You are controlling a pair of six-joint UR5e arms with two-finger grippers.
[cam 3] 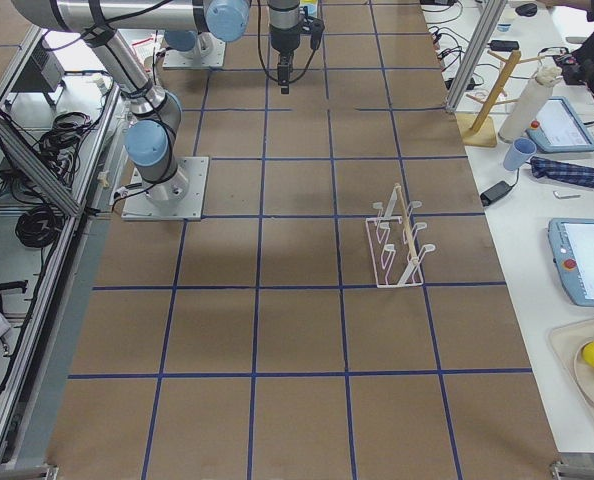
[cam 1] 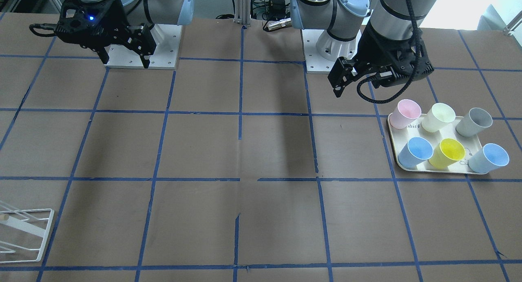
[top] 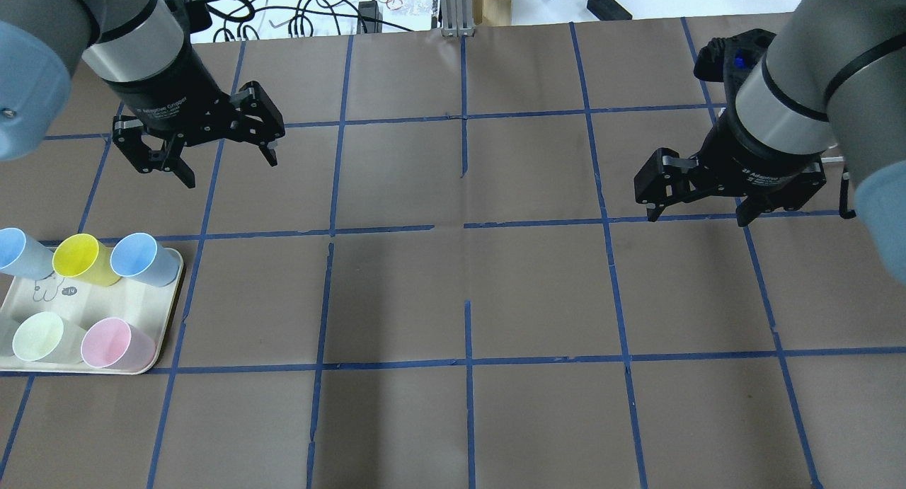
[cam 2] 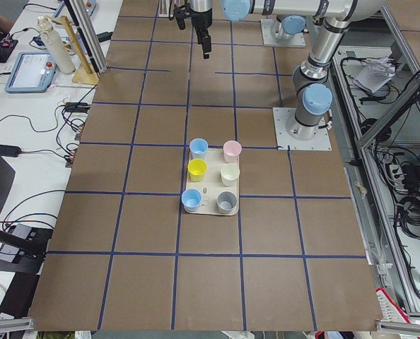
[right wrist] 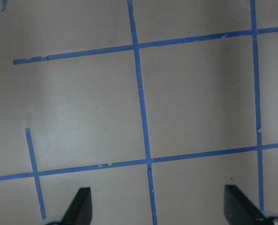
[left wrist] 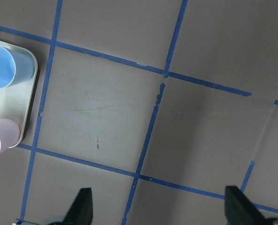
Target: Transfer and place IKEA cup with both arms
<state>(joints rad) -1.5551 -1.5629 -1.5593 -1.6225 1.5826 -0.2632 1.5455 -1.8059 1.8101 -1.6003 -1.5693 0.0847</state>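
The grey IKEA cup [cam 1: 474, 122] stands upright at a back corner of a cream tray [cam 1: 394, 140] with several other cups; it also shows in the exterior left view [cam 2: 227, 203]. It is partly visible at the overhead view's left edge. My left gripper [cam 1: 354, 86] [top: 230, 169] is open and empty, hanging above the table beside the tray, on the pink cup's [cam 1: 404, 114] side. My right gripper [cam 1: 125, 63] [top: 697, 216] is open and empty over the table's other half. Both wrist views show spread fingertips [left wrist: 83, 206] [right wrist: 80, 206] over bare table.
The tray also holds a pale yellow-green cup [cam 1: 438, 116], a yellow cup [cam 1: 447, 152] and two light-blue cups [cam 1: 416, 151] [cam 1: 489, 158]. A white wire rack [cam 1: 24, 233] [cam 3: 397, 250] stands near the table's front edge on my right side. Blue tape lines grid the brown table.
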